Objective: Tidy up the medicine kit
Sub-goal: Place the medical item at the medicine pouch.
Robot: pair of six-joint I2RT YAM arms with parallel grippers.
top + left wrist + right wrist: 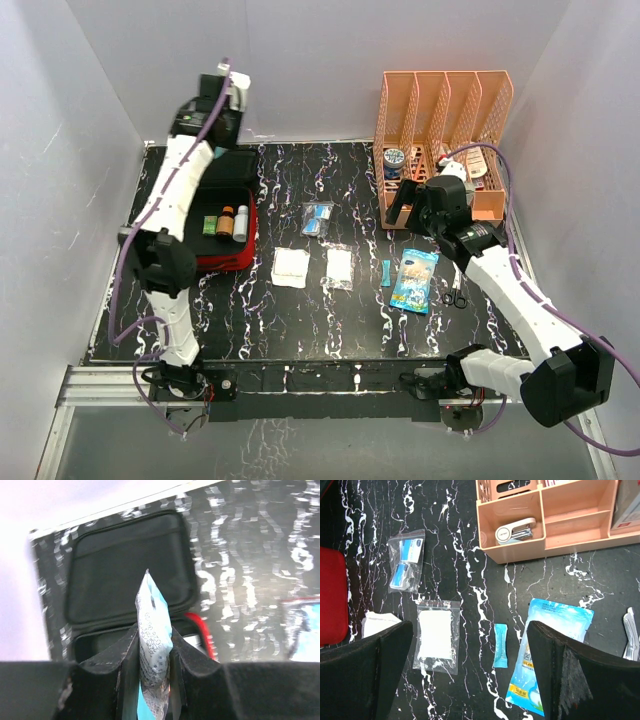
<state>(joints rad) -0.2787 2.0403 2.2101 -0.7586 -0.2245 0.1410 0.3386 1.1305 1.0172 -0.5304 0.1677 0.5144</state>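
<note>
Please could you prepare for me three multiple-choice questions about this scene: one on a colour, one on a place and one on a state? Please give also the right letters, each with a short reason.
1. What colour is the lining of the medicine kit?
A white
B black
C green

2. Where does the teal sachet lie?
A in the file rack
B inside the medicine kit
C between the bagged gauze pad and the blue packet

3. What is the state of the left end effector?
A open and empty
B shut on a thin packet
C shut on scissors

Answers:
1 B, the opened kit shows black fabric inside.
2 C, the right wrist view shows it lying between those two.
3 B, the packet stands pinched in it above the kit.
</note>
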